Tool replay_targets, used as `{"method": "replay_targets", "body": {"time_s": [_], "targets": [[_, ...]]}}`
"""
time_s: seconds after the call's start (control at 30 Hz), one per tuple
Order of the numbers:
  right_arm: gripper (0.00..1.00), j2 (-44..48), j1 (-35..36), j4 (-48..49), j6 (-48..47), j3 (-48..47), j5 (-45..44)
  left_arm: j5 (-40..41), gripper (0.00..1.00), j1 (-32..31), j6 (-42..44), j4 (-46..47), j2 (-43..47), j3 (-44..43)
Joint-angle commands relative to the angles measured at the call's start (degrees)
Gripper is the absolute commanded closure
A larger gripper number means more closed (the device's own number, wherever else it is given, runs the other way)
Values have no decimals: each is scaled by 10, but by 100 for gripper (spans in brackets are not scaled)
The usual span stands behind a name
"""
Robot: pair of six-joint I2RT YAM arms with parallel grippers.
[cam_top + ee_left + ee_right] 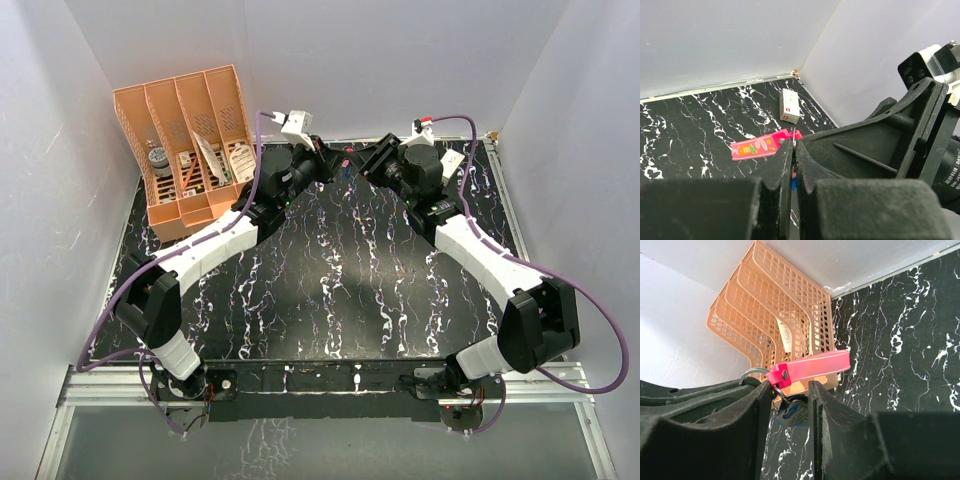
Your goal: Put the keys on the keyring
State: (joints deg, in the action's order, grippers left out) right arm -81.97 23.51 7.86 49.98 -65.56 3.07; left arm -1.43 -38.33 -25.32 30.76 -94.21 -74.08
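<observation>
**Keyring** (812, 366): pink strap with a riveted end and a metal ring. It was held above the tabletop (900, 340) at the far middle, where both tools were found tip to tip. The strap was seen jutting sideways, clear of the surface.

**Left tool** (792, 150): closed and clamped on the keyring at its ring end, with the strap projecting past the tips.

**Right tool** (790, 386): jaws parted, nothing seen clamped. The keyring was placed directly ahead of the tips.

**Blue key** (794, 416): located in the gap between the right jaws, just below the riveted end, and apparently hung from the ring.

**Dark key:** not made out in any view.

**Step:** threading of the blue key was judged at or near completion.

**Next move:** the right tool would need to be drawn back without snagging the key, and the seating on the ring checked. The dark key would then have to be located and picked.

**Also noted:** organizer (765, 305) behind the strap; white box (789, 105) near the far corner.
</observation>
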Motion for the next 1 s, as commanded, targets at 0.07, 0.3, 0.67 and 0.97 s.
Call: {"method": "replay_targets", "body": {"time_s": [0.07,0.3,0.67,0.97], "targets": [[61,55,2,23,-62,-17,-31,3,100,-3,24,-62,5,-69],[50,106,-10,20,-139,-3,-49,-17,100,-1,30,-193,-8,-138],[26,141,-16,-16,-322,11,22,-99,100,13,54,-374,-35,-247],[27,137,-16,-49,-382,23,104,-154,100,31,79,-532,-94,-386]]}}
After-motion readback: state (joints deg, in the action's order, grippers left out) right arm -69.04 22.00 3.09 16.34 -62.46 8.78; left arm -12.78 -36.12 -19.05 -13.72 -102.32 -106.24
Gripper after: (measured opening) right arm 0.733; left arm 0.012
